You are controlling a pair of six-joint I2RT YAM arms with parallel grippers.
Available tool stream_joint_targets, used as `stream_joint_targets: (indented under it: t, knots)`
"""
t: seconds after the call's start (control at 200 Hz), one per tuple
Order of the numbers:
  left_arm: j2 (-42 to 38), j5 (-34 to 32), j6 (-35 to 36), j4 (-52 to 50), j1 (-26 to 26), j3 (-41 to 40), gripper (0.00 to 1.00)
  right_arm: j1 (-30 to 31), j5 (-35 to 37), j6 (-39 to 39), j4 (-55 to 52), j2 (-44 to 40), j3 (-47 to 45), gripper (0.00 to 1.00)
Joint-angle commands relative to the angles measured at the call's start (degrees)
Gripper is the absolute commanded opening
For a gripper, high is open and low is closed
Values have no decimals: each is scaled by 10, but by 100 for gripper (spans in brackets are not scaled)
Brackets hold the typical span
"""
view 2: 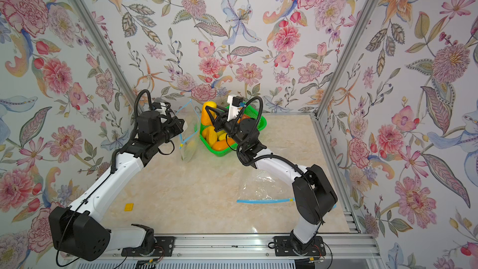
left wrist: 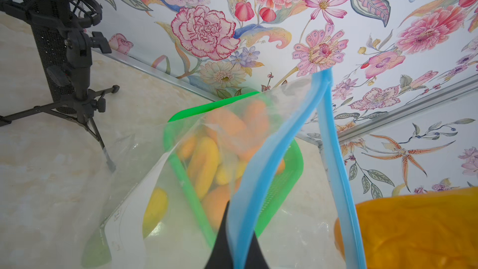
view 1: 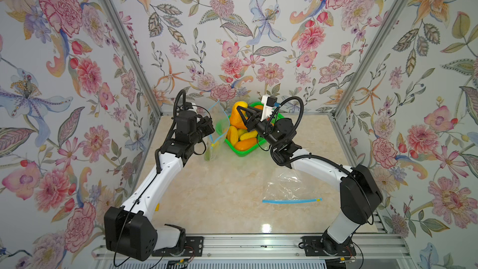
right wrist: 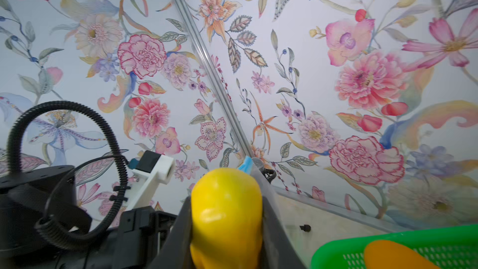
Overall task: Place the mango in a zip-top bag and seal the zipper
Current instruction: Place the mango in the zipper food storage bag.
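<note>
My right gripper (view 1: 241,112) (right wrist: 226,203) is shut on a yellow-orange mango (view 1: 234,120) (view 2: 207,116) (right wrist: 225,229) and holds it upright above the back of the green basket (view 1: 243,152) (view 2: 219,153). My left gripper (view 1: 210,130) (left wrist: 238,234) is shut on the blue zipper edge of a clear zip-top bag (view 1: 216,138) (view 2: 188,138) (left wrist: 155,172). The bag hangs just left of the basket with its mouth spread towards the mango. A yellow-green shape shows through its lower part. In the left wrist view the mango (left wrist: 413,229) sits just beyond the zipper's far strip.
The basket (left wrist: 214,104) (right wrist: 388,239) holds several more mangoes. A second clear bag (view 1: 287,190) (view 2: 261,187) with a blue zipper lies flat at the front right, under the right arm. A microphone on a tripod (left wrist: 64,47) stands at the back left. A small yellow tile (view 2: 128,207) lies front left.
</note>
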Motion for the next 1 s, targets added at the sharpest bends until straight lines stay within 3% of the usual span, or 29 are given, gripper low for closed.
stream_joint_targets:
  t: [0.0,0.16,0.5,0.841,0.926,0.996]
  knots:
    - [6,-2,12,-12,3,17,0,19,-1,5,104,36,32,11]
    - [11,5,13,-14,3,19,0,31,-3,0,114,58,39,11]
    - [25,3,14,-17,4,22,0,58,27,-81,109,7,26,11]
    - [7,10,9,-14,5,28,0,57,39,-86,75,55,44,11]
    - [-4,11,5,-13,6,30,0,54,48,-97,47,72,59,13]
    - [-12,11,3,-12,8,31,0,52,52,-109,12,83,75,19]
